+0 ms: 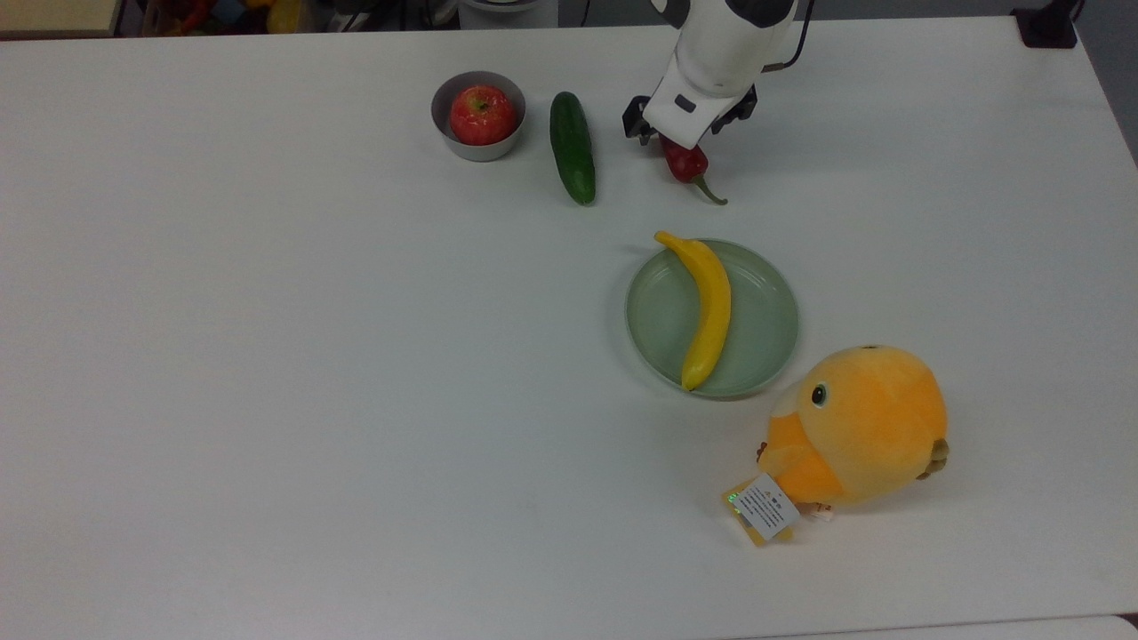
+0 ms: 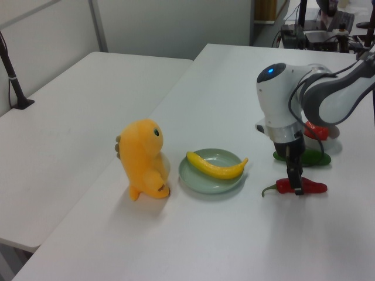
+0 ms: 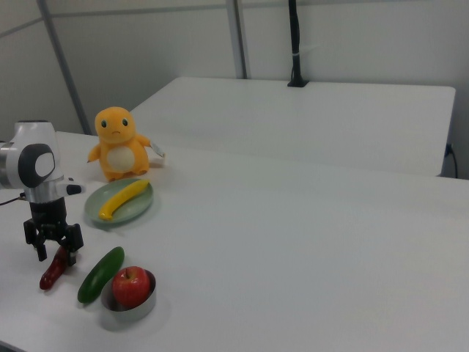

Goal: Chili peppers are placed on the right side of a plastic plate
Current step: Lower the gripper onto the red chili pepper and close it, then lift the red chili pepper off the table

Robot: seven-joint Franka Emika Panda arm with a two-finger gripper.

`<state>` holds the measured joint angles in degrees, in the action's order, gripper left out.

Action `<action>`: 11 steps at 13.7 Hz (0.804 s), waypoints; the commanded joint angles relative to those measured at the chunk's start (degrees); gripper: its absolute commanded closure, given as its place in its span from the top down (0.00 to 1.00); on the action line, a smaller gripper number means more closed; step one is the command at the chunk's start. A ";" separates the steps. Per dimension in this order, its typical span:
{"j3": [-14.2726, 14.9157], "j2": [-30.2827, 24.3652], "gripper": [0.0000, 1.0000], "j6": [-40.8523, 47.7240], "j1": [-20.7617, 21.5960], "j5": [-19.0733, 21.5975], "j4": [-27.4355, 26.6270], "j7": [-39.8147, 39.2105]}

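Observation:
The dark-red chili pepper [image 1: 687, 164] lies on the table with its green stem toward the plastic plate [image 1: 761, 322], a pale green dish that carries a banana [image 1: 709, 307]. My gripper [image 1: 680, 133] is down over the chili's middle, open, with one finger on each side of it. In the left view the fingers [image 2: 296, 182] reach down to the chili [image 2: 309, 187], right of the plate [image 2: 198, 178]. The right view shows the gripper [image 3: 56, 248] straddling the chili [image 3: 53, 273], with the plate [image 3: 133, 209] farther back.
A green cucumber [image 1: 572, 147] lies to the top view's left of the chili, beside a grey bowl [image 1: 449, 133] holding a red apple [image 1: 482, 115]. An orange plush toy [image 1: 861, 425] sits just beyond the plate's lower right rim.

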<state>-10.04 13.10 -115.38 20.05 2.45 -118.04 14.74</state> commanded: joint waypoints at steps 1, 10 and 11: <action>0.02 0.52 0.35 -2.66 1.22 -1.49 -0.35 2.75; 0.28 -2.02 0.12 -2.57 -1.93 -3.42 6.14 2.41; 0.80 -2.20 0.12 -2.57 -2.72 -3.77 8.42 2.05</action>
<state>-9.99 13.26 -117.80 19.82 -0.10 -114.19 16.43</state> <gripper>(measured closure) 0.599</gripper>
